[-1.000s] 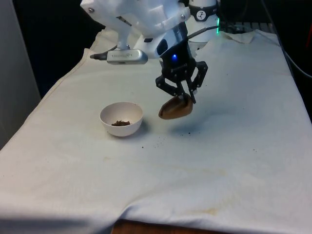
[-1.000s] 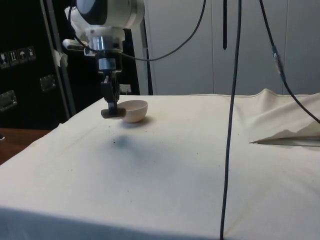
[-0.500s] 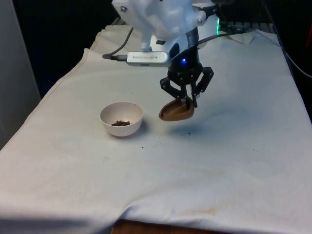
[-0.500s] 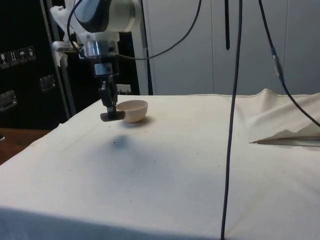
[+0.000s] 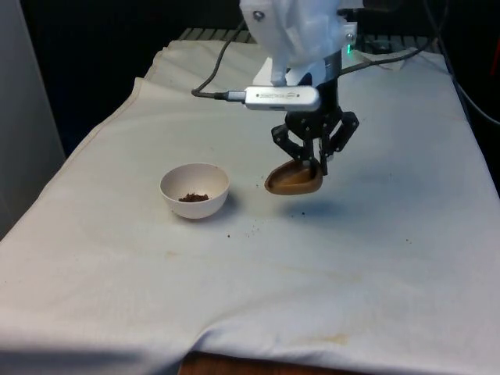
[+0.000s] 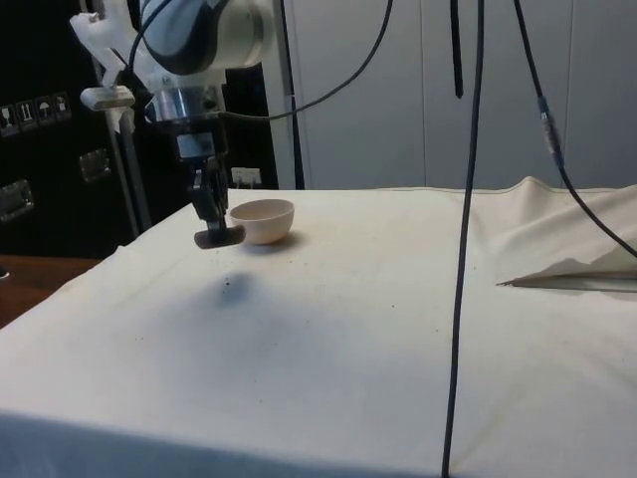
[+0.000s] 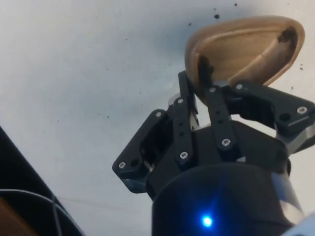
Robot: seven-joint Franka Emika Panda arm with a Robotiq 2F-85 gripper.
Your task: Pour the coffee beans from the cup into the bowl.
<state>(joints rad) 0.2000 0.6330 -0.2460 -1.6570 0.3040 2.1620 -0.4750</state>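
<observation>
Most of the job looks done: beans (image 5: pixel 193 198) sit in the white bowl (image 5: pixel 194 190), gripper (image 5: pixel 316 162) jaws pinch the brown cup's (image 5: pixel 294 179) rim, cup looks empty, held above the cloth (image 5: pixel 375 234) beside the bowl.

White cloth (image 5: pixel 328 266) covering the table, black curtains (image 5: pixel 94 47) hanging behind, pale cabinet doors (image 6: pixel 398 100) and cables (image 6: pixel 463 199) dangling down.
</observation>
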